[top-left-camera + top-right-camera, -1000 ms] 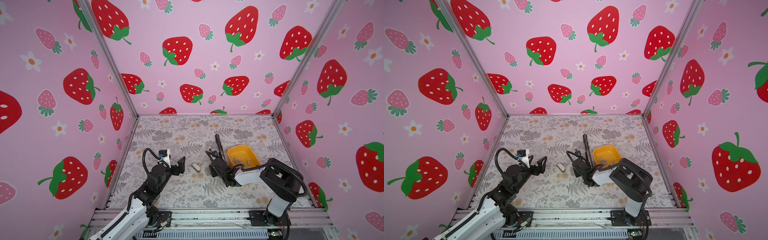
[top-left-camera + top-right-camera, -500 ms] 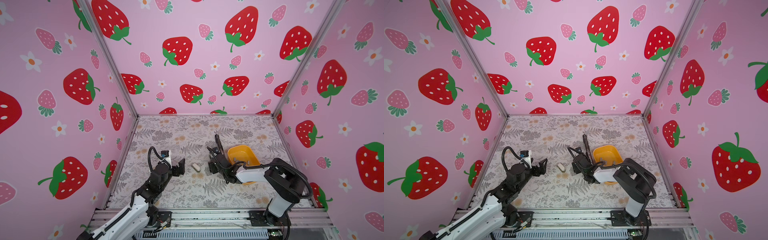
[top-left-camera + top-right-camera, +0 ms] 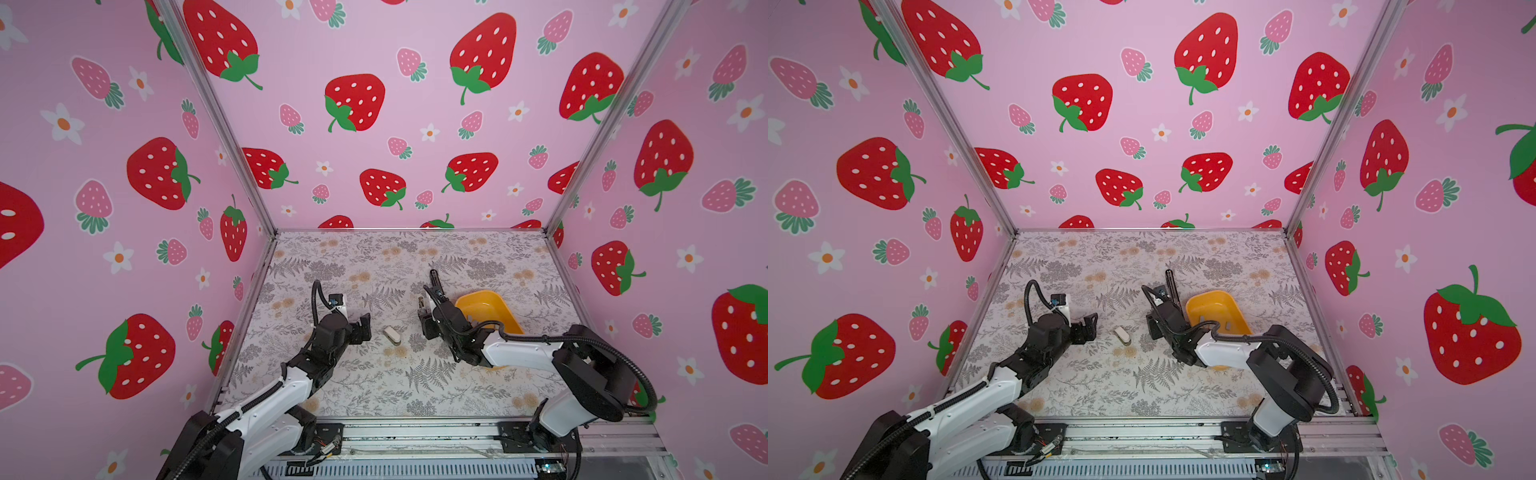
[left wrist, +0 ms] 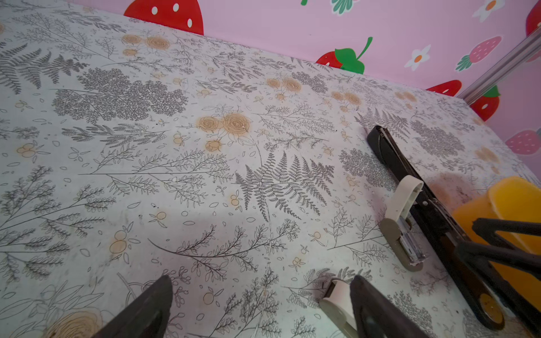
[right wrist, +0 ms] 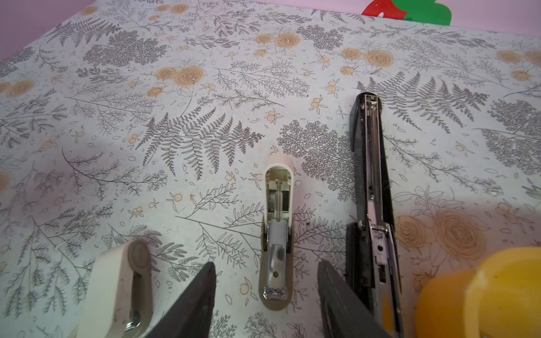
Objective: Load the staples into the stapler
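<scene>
Three staplers lie on the floral table. A closed small whitish stapler [image 3: 392, 335] sits between the arms, just off the open left gripper [image 3: 365, 328] and beside one of its fingers [image 4: 371, 310]. In the right wrist view, a second small stapler [image 5: 276, 234] lies hinged open. Its base end sits between the fingers of the open right gripper [image 5: 266, 272] without touching them. A long black stapler [image 5: 370, 190] lies open beside it. Grey staple strips show in the yellow bin. The right arm covers much of the yellow bin [image 3: 486, 307].
The yellow bin [image 3: 1221, 303] stands right of the black stapler [image 3: 1170, 286], close to the right arm. Pink strawberry walls enclose the table on three sides. Bare floral tabletop stretches behind the staplers and towards the back left.
My left gripper has come down a little, beside the closed small stapler. My right gripper has shifted slightly toward the back, over the opened small stapler.
</scene>
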